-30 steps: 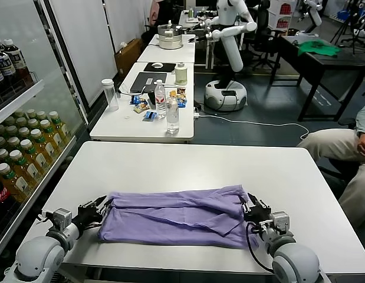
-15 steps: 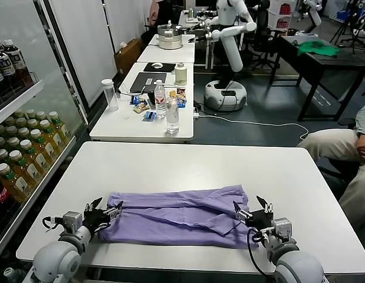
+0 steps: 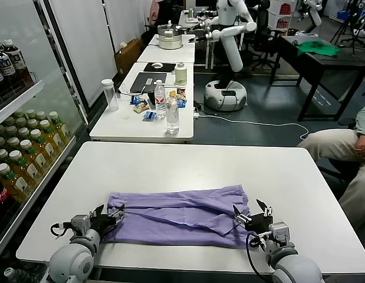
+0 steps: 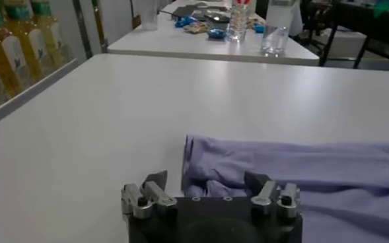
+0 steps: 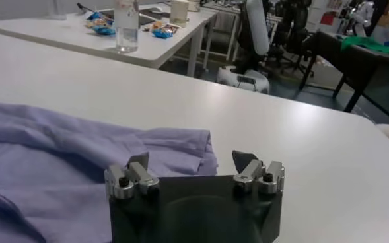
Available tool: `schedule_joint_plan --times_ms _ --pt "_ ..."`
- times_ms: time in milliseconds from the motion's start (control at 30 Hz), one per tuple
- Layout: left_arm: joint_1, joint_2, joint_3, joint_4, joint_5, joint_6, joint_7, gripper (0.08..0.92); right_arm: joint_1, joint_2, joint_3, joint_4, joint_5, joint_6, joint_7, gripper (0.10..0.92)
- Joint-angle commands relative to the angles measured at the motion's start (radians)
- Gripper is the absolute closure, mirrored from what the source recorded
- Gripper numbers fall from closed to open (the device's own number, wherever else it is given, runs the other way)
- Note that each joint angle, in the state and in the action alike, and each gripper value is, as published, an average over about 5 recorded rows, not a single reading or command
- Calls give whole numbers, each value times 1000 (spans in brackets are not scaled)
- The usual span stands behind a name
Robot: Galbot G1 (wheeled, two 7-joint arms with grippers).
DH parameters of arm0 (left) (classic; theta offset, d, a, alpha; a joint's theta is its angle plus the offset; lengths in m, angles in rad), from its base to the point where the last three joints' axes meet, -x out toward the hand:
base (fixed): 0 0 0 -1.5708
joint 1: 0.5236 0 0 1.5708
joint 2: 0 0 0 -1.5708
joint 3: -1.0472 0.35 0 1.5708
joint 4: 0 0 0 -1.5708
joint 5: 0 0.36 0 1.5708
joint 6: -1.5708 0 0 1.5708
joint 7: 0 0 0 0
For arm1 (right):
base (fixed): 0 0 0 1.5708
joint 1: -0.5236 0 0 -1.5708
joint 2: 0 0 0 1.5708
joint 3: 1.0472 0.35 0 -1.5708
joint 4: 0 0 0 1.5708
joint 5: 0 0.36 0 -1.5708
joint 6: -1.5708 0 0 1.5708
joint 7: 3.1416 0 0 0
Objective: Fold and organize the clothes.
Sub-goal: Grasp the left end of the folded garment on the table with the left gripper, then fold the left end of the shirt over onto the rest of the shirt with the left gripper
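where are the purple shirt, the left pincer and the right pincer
purple shirt (image 3: 176,215), head view, middle of the folded cloth
left pincer (image 3: 108,217), head view, between its open fingertips at the shirt's left end
right pincer (image 3: 251,210), head view, between its open fingertips at the shirt's right end

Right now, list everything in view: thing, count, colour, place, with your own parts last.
T-shirt: one, lavender, folded into a long band across the near part of the white table.
Drink bottles: many, yellow and dark, on the cooler shelves at left.
Second table: one, white, behind; holds clear bottles, a tumbler and snack packets.
Other robot: one, white, at the back.
Green cloth: one, on the dark far desk.
Seated person: one, right edge.
Left gripper: open, at the shirt's left end.
Right gripper: open, at its right end.
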Motion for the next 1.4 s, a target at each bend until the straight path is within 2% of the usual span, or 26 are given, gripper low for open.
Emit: schedule_joint_plan --times_ms 33,300,500,633,767,833,967,1100,1233,1400 --pt "19 -25 20 -17 -40 12 -68 354 -3 1 -5 -1 -10 -1 -1 203" --pt "16 -22 5 -32 -4 11 -46 579 0 5 -11 -8 -15 -1 -3 203" --pt "-27 37 -44 -81 120 11 -18 753 4 3 -11 -6 -19 -4 -4 203" --pt "4 88 -134 -108 269 12 -8 862 23 3 -13 -1 -22 -7 -4 203" --pt "77 134 -285 -79 419 12 54 897 46 6 -19 4 -24 -10 -4 203" --pt "95 156 -347 -48 446 12 59 897 55 7 -22 8 -24 -12 -4 203" --pt "100 181 -377 -39 408 13 54 897 69 4 -21 19 -27 -13 -4 203" --pt "93 154 -307 -164 193 13 58 897 73 2 -6 34 -28 -17 -4 203" --pt "70 66 -172 -319 -199 12 79 897 65 3 10 44 -29 -20 -4 203" --pt "11 -76 48 -365 -211 12 104 897 52 6 19 44 -36 -22 -2 203"
